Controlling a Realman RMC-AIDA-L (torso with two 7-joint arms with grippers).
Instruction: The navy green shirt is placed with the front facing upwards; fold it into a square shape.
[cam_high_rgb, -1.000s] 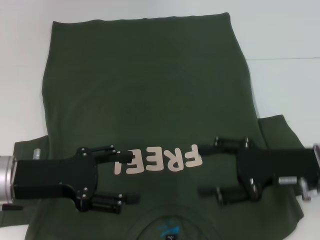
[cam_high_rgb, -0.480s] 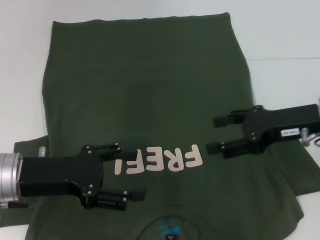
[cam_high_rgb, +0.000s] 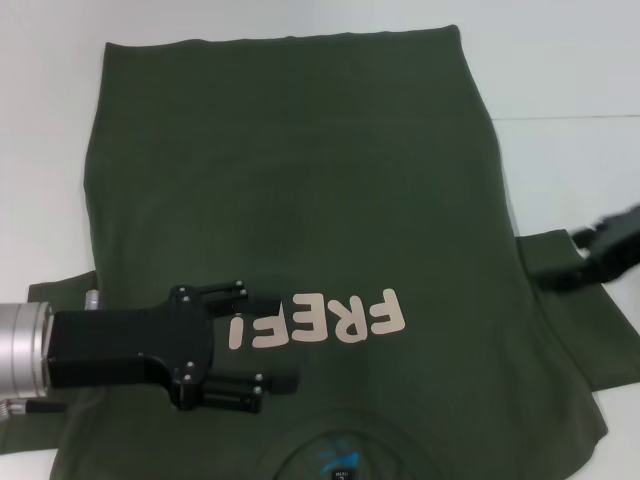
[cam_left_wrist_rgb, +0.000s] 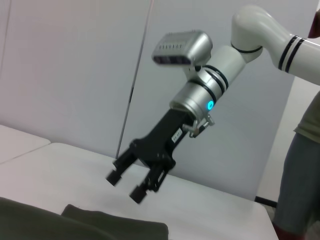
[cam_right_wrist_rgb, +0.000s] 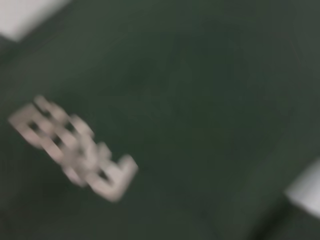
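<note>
My navy green shirt (cam_high_rgb: 300, 200) lies flat, front up, on the white surface (cam_high_rgb: 570, 60); pale "FREE!" lettering (cam_high_rgb: 318, 320) across the chest; collar nearest me.

Left gripper (cam_high_rgb: 265, 335) lower left of head view, black body on a silver wrist, reaching level toward frame centre, fingers spread apart. Right gripper (cam_high_rgb: 565, 258) at right edge, mid-height, blurred; in the left wrist view (cam_left_wrist_rgb: 126, 185) it angles downward, fingers parted.
</note>
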